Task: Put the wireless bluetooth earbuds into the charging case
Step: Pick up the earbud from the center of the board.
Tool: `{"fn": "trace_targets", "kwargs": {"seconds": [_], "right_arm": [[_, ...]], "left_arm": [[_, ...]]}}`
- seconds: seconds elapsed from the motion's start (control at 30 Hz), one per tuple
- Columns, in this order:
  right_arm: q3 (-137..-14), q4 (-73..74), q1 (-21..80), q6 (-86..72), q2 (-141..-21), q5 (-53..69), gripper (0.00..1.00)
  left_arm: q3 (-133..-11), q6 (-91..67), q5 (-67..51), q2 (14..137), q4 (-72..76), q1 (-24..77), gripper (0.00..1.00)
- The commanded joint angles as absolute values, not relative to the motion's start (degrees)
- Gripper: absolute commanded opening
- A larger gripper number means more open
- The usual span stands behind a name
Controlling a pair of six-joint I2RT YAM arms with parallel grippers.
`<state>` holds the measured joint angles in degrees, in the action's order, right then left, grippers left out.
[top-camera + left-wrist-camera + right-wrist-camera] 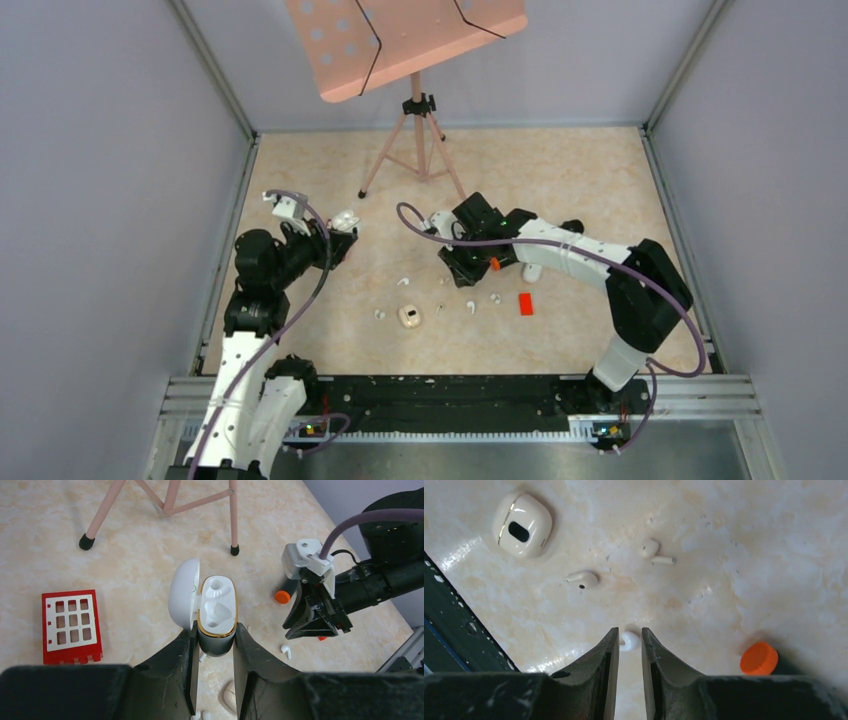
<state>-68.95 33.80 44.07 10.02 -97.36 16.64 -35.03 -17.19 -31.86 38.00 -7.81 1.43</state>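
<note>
**Left gripper**: the jaws are clamped on the lower body of the charging case. The case has a gold rim, and its white lid is hinged open toward the gripper's left. It stands upright between the fingers, clear of the table, and both sockets are bare.

**Right gripper**: the fingers point down at the table with a narrow gap between them. One earbud lies on the table below, seen through that gap. It is not pinched.

**Ahead of the right fingertips:**
- A second earbud lies ahead and to the left.
- A third earbud lies ahead and slightly right, stem pointing right.
- A closed cream case lies farther ahead-left (it has a dark oval on its face, and no lettering can be read).
- An orange cap shows well to the right of the fingers.

**Clearances:**
- A black rail bounds the table on the right gripper's left.
- Seen from the left gripper, a red grid block lies flat to the left.
- The pink stand's feet rest ahead.
- The right arm is off to the right, well apart from the held case.
</note>
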Motion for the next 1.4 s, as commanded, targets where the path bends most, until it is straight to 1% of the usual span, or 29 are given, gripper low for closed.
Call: {"fn": "trace_targets", "kwargs": {"seconds": [0.0, 0.37, 0.5, 0.77, 1.0, 1.37], "right_arm": [[-66.26, 35.79, 43.72, 9.41, -93.51, 12.02, 0.22], [-66.12, 36.25, 43.78, 8.33, -97.41, 14.89, 0.23], [-65.84, 36.23, 43.85, 8.19, -98.03, 15.44, 0.3], [-65.15, 36.38, 44.96, 7.26, -99.64, 12.87, 0.33], [-64.67, 36.42, 45.58, 6.25, -99.93, 11.35, 0.33], [-64.54, 36.35, 46.27, 5.63, -101.47, 12.48, 0.3]], "left_arm": [[-35.9, -16.84, -32.73, 38.98, -5.21, 1.05, 0.0], [-35.97, -17.07, -33.62, 40.01, -5.09, 1.05, 0.0], [-35.67, -16.96, -33.25, 39.95, -4.8, 1.05, 0.0], [-35.65, -16.81, -33.37, 40.4, -4.3, 1.07, 0.0], [-35.28, -16.78, -33.22, 40.37, -4.32, 1.06, 0.0], [-35.31, -16.09, -33.31, 39.99, -5.4, 1.08, 0.0]]}}
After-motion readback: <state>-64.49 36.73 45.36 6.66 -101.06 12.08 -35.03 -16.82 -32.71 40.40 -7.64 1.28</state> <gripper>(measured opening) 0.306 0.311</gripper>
